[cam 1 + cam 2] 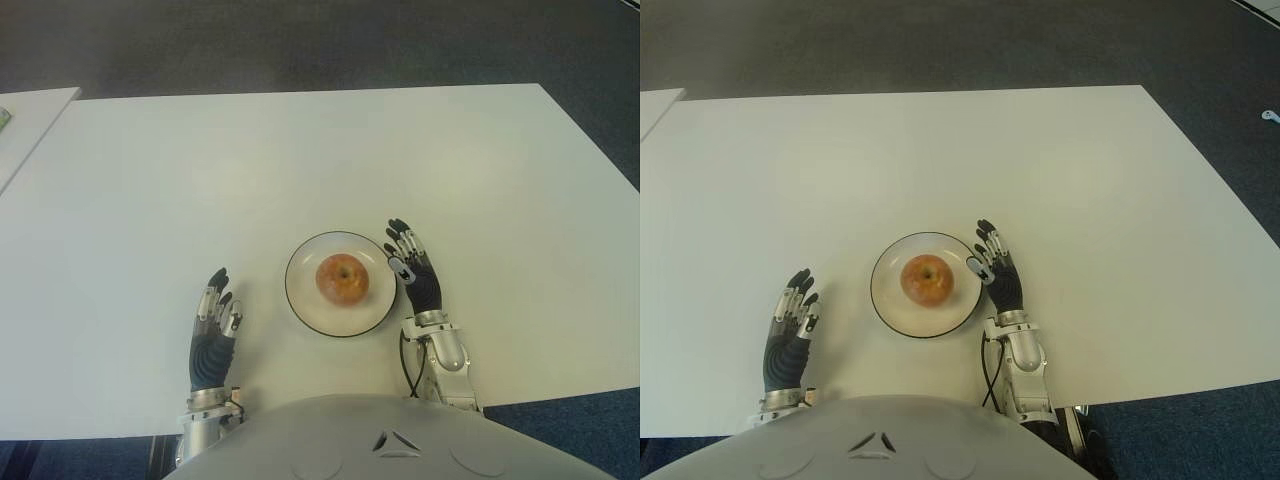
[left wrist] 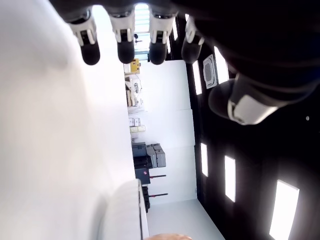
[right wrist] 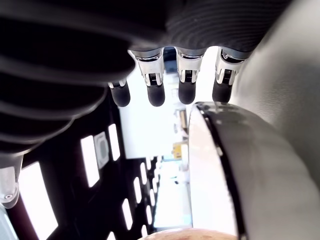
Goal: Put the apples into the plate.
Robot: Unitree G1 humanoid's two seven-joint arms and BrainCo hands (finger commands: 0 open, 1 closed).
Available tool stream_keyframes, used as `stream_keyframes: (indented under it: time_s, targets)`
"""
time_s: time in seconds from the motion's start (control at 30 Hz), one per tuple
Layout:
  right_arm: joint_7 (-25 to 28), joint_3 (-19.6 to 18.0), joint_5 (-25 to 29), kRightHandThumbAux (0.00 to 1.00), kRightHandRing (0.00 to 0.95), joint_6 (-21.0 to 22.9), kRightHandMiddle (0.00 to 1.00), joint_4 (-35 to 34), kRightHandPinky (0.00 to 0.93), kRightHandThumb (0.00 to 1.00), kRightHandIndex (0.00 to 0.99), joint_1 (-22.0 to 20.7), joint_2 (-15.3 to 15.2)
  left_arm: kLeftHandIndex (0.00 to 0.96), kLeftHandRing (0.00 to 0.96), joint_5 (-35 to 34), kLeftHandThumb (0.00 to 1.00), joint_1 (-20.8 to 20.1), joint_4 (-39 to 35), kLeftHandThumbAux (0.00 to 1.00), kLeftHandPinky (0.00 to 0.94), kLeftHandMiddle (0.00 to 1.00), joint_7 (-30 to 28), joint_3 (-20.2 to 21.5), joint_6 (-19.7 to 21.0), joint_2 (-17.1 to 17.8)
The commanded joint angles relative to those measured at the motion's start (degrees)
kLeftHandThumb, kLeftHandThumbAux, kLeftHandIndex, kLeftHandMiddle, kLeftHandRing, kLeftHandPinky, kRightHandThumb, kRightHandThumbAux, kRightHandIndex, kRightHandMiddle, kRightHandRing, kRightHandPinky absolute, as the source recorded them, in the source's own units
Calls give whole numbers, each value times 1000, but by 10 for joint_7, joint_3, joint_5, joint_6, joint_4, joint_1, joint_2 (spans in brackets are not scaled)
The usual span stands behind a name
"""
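Plainly, task state: one apple [image 1: 342, 278] sits in the middle of the plate [image 1: 305, 305]; no other apple shows on the worktop [image 1: 300, 160], so the job looks done or nearly so.
Apple, position: upright, stem dimple facing up, resting on the plate's flat centre and clear of its dark rim.
Plate, position: on the worktop near the robot's body, between the two hands.
Right hand [image 1: 412, 268]: just beside the plate's right edge, fingers extended and relaxed, holding nothing; its wrist view shows the fingertips [image 3: 186, 92] straight, with the plate rim close by.
Left hand [image 1: 213, 325]: near the plate's left side but apart from it, fingers stretched out, empty; its wrist view shows nothing within the fingers.
Apple, likely handling: firm and rigid, moderately heavy for its size, with a smooth waxy skin that could slip under hard fingertips; round, so it would roll if set down off-centre; bruises under a hard squeeze.
Where to hold, if moved: around the widest girth, thumb opposite the fingers, pressure moderate.
Plate, likely handling: probably ceramic, stiff and breakable, and may slide on the smooth worktop if nudged by the hand beside it.
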Motion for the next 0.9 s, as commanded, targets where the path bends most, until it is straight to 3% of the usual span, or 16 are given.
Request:
stream_keyframes:
  time_s: [0.03,0.33,0.5,0.67,0.9]
  targets:
    - [-4,2,5,454,0,53,0,-5,0,145,0,26,1,30,0,-14,170,5,-23,489,0,0,-9,-4,33,-3]
    - [13,-22,78,508,0,105,0,-21,0,164,0,10,12,24,0,-13,169,1,-60,503,0,0,-11,8,101,4]
    - [14,-38,123,546,0,107,0,-14,0,189,0,3,27,17,0,-3,161,1,-93,501,0,0,-3,4,120,-5]
    - [9,-40,137,568,0,101,0,-12,0,204,0,5,32,19,0,31,161,37,-153,502,8,0,9,-24,113,-26]
    - [1,-38,132,570,0,81,0,-16,0,224,0,15,36,7,0,15,171,44,-113,504,0,0,7,-15,64,-24]
